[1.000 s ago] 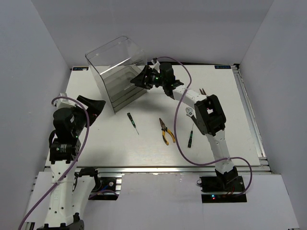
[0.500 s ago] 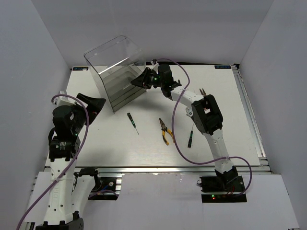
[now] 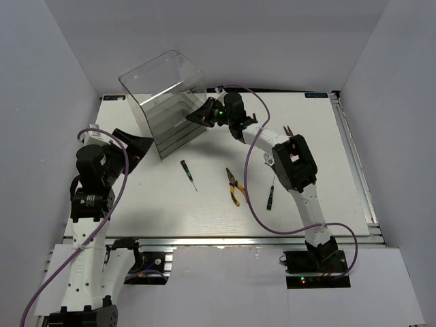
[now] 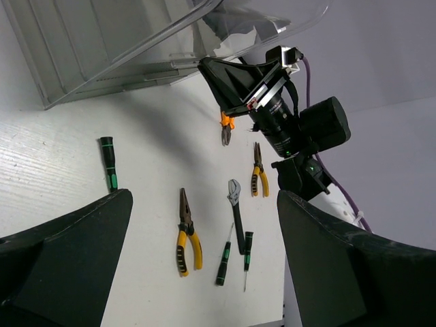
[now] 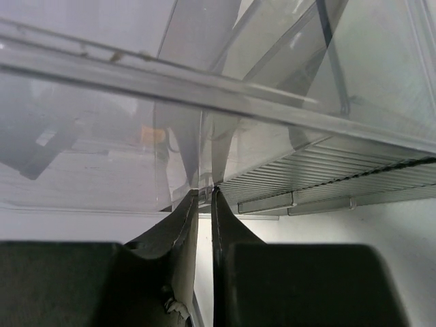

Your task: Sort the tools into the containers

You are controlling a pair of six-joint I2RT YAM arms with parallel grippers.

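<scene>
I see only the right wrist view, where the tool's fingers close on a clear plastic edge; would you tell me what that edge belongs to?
Observer: It belongs to the clear plastic drawer cabinet. In the top view the right arm's tool is at the cabinet's right-hand side.
Operator: Thank you. Which items lie loose on the table?
Observer: The left wrist view shows yellow-handled pliers, a silver adjustable wrench and a black-and-green screwdriver, among others, on the white table.
Operator: And how is the left arm placed?
Observer: The left arm's tool is open and empty, to the left of the cabinet.
</scene>
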